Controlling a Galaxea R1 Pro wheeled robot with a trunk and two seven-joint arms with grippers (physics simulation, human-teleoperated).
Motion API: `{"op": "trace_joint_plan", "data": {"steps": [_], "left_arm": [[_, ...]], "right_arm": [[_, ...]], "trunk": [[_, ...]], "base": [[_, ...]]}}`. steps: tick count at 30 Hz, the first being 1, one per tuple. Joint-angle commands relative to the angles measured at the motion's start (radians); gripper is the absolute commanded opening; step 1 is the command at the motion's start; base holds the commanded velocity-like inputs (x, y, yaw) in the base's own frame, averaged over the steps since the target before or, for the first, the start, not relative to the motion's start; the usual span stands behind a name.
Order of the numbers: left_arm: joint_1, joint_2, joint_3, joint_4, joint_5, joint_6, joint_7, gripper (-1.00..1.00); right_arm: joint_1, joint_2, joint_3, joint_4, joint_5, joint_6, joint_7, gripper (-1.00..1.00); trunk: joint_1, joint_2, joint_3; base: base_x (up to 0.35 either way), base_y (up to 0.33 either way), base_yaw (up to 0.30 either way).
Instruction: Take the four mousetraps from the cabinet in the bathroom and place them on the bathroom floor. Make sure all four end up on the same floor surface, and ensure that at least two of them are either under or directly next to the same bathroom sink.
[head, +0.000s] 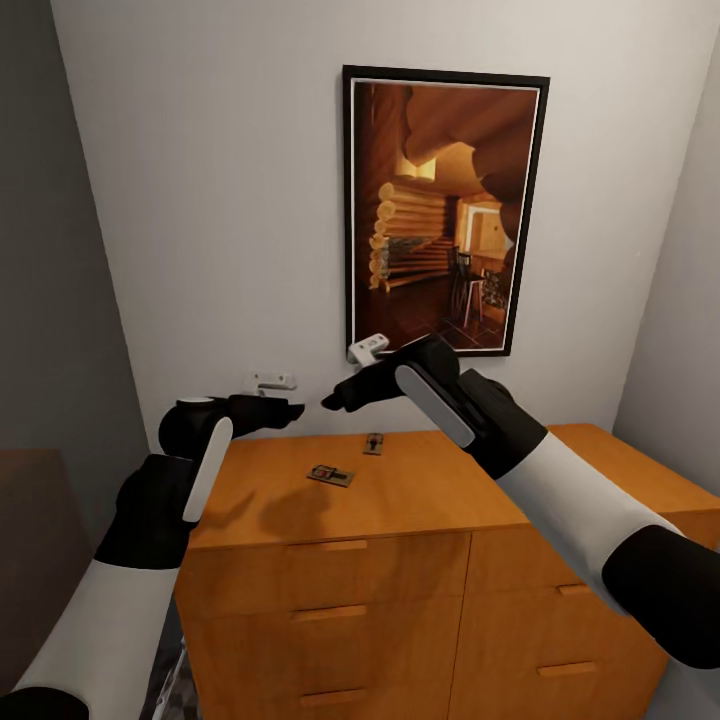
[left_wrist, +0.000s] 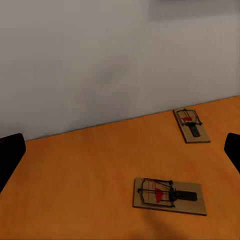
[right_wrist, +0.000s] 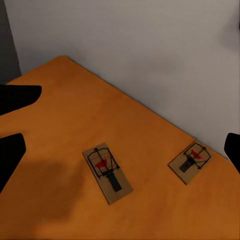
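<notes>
Far left in the head view, left gripper (head: 290, 411) held above the left rear corner of the orange-brown cabinet (head: 420, 560), jaws spread and empty, dark fingertips (left_wrist: 11, 150) at opposite edges of the left wrist view with cabinet top and two mousetraps in view between them. On the gripper itself, a small white fitting (head: 270, 381). On the flat cabinet top, two mousetraps in sight: nearer mousetrap (head: 331, 475) lying flat toward the middle of the left half, wooden board with dark wire and a red patch, also seen in both wrist views (left_wrist: 169, 195) (right_wrist: 107, 172); farther mousetrap (head: 374, 443) just up and right of it, close to the wall, well apart from the first (left_wrist: 191, 125) (right_wrist: 190, 161). Above both, right gripper (head: 335, 400) hovering over the cabinet top, jaws spread and empty, touching neither trap. On the wall behind, a black-framed picture (head: 445, 210) of a log-cabin interior. Below the top, drawer fronts with small tab handles (head: 330, 612).
</notes>
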Motion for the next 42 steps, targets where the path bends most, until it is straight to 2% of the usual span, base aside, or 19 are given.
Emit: {"op": "trace_joint_plan", "data": {"steps": [1, 6, 19, 42], "left_arm": [[-0.001, 0.0, 0.0, 0.001, 0.001, 0.004, -0.001, 1.0], [-0.001, 0.001, 0.0, 0.006, 0.001, 0.004, -0.001, 1.0], [-0.001, 0.001, 0.0, 0.011, 0.001, 0.004, -0.001, 1.0], [-0.001, -0.001, 0.0, 0.012, 0.0, 0.004, 0.0, 1.0]], "right_arm": [[-0.001, 0.0, 0.002, -0.002, -0.008, 0.003, -0.003, 1.0], [-0.001, -0.003, 0.005, -0.008, -0.023, 0.003, -0.009, 1.0], [-0.001, -0.021, 0.008, -0.005, -0.027, 0.003, -0.015, 1.0], [-0.001, -0.024, 0.009, 0.003, -0.028, 0.003, -0.007, 1.0]], "trunk": [[0.0, -0.001, -0.001], [0.0, -0.001, -0.001], [0.0, -0.001, -0.001], [0.0, -0.001, -0.001]], "base": [[0.0, 0.0, 0.0], [0.0, 0.0, 0.0], [0.0, 0.0, 0.036], [0.0, 0.0, 0.253]]}}
